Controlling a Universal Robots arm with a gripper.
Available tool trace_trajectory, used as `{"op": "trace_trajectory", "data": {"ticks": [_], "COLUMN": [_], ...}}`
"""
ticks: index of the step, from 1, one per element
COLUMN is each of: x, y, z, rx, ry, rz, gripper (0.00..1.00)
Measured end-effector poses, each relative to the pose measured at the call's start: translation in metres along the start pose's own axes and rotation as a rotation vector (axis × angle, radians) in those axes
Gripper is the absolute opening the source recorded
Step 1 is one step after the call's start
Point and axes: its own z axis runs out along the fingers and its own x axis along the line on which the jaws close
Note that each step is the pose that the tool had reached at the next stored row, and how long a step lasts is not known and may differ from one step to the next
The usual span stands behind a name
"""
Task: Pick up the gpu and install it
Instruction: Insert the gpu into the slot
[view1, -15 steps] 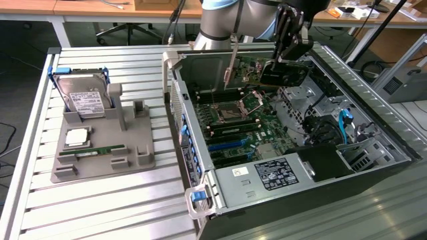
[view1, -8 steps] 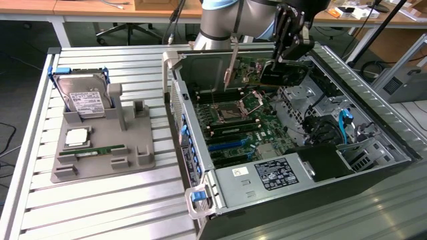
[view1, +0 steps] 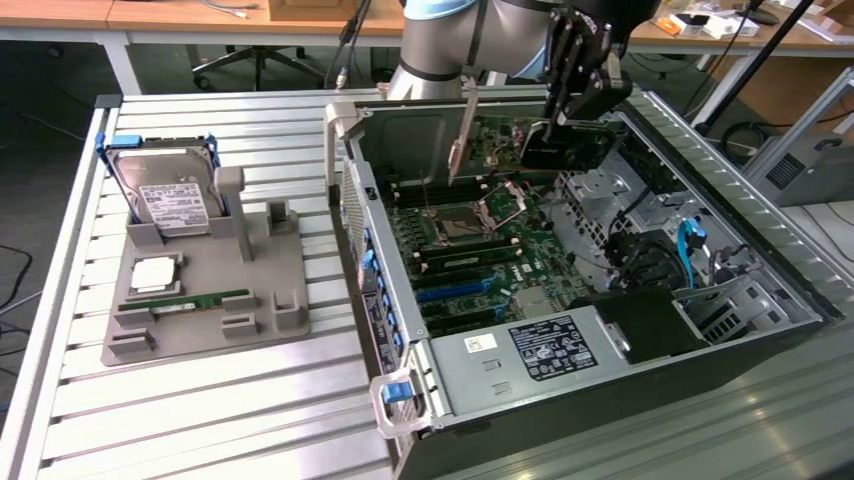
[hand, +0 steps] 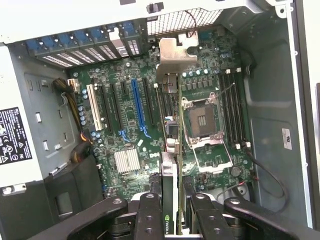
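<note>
My gripper (view1: 571, 118) hangs over the open computer case (view1: 747, 250), shut on the gpu (view1: 561, 150). The card is held upright above the far end of the motherboard (view1: 494, 250), clear of it. In the wrist view the gpu (hand: 172, 150) is seen edge-on between my two fingers (hand: 150, 212), with its silver end bracket (hand: 176, 56) pointing toward the case's rear slot openings. It hovers to one side of the long blue slot (hand: 137, 107), close to the CPU socket (hand: 202, 120).
On the exterior view's left, a grey fixture tray (view1: 274, 290) holds a hard drive (view1: 167, 200), a narrow green RAM stick (view1: 194, 300) and a small silver square part (view1: 154, 272). The power supply (view1: 534, 350) fills the case's near end. Case walls rise around the motherboard.
</note>
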Motion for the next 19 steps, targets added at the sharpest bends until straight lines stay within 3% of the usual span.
{"op": "trace_trajectory", "data": {"ticks": [19], "x": [0.0000], "y": [0.0000], "z": [0.0000], "rx": [-0.0030], "ry": [-0.0041], "rz": [-0.123], "gripper": [0.27]}}
